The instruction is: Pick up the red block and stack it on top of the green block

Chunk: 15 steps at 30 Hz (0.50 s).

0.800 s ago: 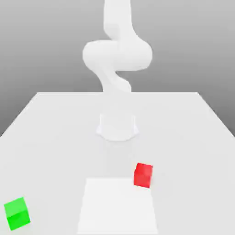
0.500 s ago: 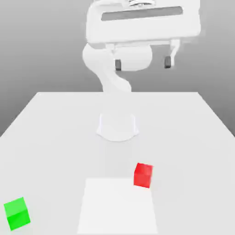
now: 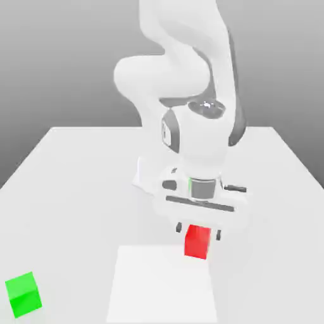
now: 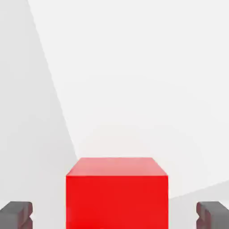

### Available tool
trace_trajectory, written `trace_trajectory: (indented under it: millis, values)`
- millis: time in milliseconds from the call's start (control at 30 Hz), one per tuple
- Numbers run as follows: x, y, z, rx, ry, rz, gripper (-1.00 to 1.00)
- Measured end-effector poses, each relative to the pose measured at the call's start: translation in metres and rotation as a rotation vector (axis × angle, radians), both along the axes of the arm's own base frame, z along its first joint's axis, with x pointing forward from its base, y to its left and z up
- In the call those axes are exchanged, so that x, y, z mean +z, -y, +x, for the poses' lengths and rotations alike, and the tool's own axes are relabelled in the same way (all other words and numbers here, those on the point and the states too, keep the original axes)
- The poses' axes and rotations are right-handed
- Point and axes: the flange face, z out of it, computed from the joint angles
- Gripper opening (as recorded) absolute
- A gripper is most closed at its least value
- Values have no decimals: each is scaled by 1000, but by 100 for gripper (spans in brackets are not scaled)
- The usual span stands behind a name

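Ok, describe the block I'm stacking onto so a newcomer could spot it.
On the white table, look at the near corner on the exterior view's left. The green block sits there alone, apart from the red block under the gripper; only its colour differs.

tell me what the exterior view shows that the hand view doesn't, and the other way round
Exterior view alone: the green block near the table's front corner on that view's left, far from the arm, which bends down over the red block.

Hand view alone: the gap on each side between the red block's faces and the fingertips, so the claw is open.

Both: the red block, the claw straddling it, the table.
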Motion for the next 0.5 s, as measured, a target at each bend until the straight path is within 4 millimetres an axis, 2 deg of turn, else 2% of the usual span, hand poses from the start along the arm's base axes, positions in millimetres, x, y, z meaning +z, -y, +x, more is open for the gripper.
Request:
trace_trajectory:
  millis: [233,500]
  values:
    - [-1,0,0,0,1,0,-100]
    - [56,0,0,1,1,-2,-100]
